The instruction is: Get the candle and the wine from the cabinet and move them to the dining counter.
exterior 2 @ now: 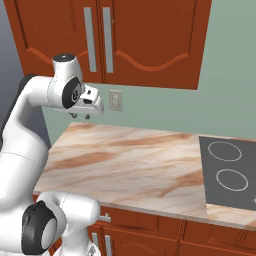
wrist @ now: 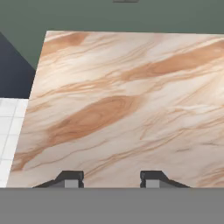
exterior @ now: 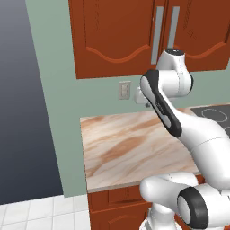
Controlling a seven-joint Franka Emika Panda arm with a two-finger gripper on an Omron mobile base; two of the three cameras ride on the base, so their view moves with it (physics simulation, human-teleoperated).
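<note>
The cabinet (exterior: 112,36) (exterior 2: 150,35) hangs on the green wall with both arched doors closed, so the candle and the wine are hidden. Its two silver bar handles (exterior: 157,35) (exterior 2: 90,37) stand side by side at the door seam. My gripper (exterior 2: 81,116) (exterior: 144,104) hovers below the cabinet, above the back left of the wall counter, pointing down. In the hand view the gripper (wrist: 110,178) is open, its fingertips (wrist: 70,177) apart over bare marble with nothing between them. The dining counter is out of view.
A tan marble wall counter (exterior: 130,143) (exterior 2: 130,165) spreads below the hand, with a black stovetop (exterior 2: 230,172) (exterior: 213,112) at its right. A wall outlet (exterior 2: 116,100) (exterior: 124,90) sits under the cabinet. White floor tiles (wrist: 11,122) and a dark opening lie left of the counter.
</note>
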